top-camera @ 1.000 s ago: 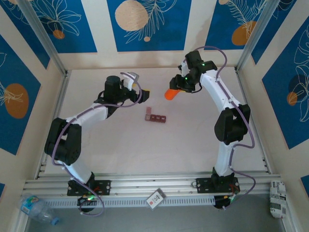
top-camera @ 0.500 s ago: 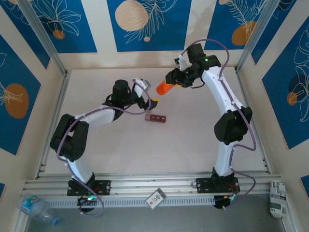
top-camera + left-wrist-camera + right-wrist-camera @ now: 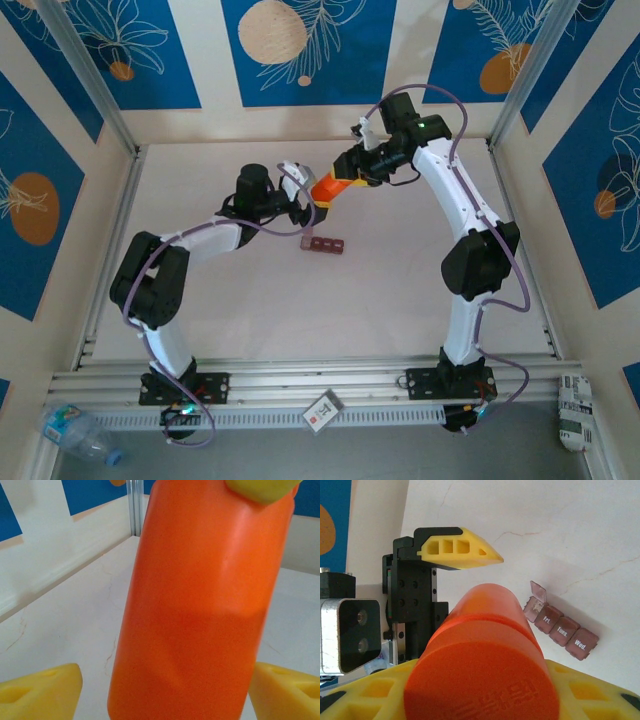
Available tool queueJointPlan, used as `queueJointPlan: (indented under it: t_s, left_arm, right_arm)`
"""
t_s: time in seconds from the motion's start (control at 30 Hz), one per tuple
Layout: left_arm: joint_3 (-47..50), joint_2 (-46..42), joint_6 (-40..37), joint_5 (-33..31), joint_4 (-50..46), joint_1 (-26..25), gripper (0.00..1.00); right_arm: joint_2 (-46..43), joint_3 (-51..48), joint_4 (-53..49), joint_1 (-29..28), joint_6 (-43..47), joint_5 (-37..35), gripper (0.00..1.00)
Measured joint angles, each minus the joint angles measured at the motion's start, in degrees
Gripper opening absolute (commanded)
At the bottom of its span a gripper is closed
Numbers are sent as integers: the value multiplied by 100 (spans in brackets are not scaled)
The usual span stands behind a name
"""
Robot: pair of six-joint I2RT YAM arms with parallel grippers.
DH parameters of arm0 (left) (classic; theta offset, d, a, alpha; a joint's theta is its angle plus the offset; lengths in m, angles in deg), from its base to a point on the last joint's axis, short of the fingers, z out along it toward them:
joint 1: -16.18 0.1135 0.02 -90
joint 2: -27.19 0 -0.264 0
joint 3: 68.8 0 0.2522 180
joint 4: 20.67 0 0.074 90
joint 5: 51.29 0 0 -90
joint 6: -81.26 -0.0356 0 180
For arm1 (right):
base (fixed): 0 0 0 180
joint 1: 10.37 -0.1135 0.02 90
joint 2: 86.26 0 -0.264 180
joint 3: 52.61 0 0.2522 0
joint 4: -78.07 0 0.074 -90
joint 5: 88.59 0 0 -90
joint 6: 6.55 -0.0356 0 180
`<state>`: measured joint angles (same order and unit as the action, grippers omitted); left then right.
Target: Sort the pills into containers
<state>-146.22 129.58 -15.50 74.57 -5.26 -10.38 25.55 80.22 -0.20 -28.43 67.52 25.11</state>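
Gripping an orange pill bottle (image 3: 328,187) in the right gripper (image 3: 347,176), pads pinched on one end. Held tilted, above the table (image 3: 400,290), toward the back.

Flanking the bottle's free end with the left gripper (image 3: 308,203). Fingers (image 3: 42,690) spread wide, one on each side in the left wrist view, not closed on it. Contact on the right-hand pad: cannot tell.

Lying flat on the table, just nearer than the bottle: the containers (image 3: 561,628). A reddish-brown strip of joined compartments marked Fri., Tues, Wed., with one end lid (image 3: 538,591) flipped up. Apart from both grippers.

Handling, as judged:
- **Bottle:** rigid, smooth plastic, light. Apt to twist or slip between foam pads. Best taken square across the middle of the barrel.
- **Strip:** very light, likely to skid or tip under a nudge. Best steadied at the closed end, clear of the raised lid.
- **Lid hinge:** thin, probably fragile.
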Motion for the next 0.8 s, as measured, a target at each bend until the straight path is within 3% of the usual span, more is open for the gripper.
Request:
queueJointPlan:
  t_s: [0.17,0.57,0.8]
  left_arm:
    - [-4,9,87,79,22,-44,73]
    - [-37,63,199,184,17,-101,67]
    - [-68,107,227,262,-4,-109,54]
  right_arm:
    - [0,-127,46,-9,-17,142,23]
    - [0,-247,133,-37,-68,339,23]
    - [0,-258,195,-52,-107,352,23]
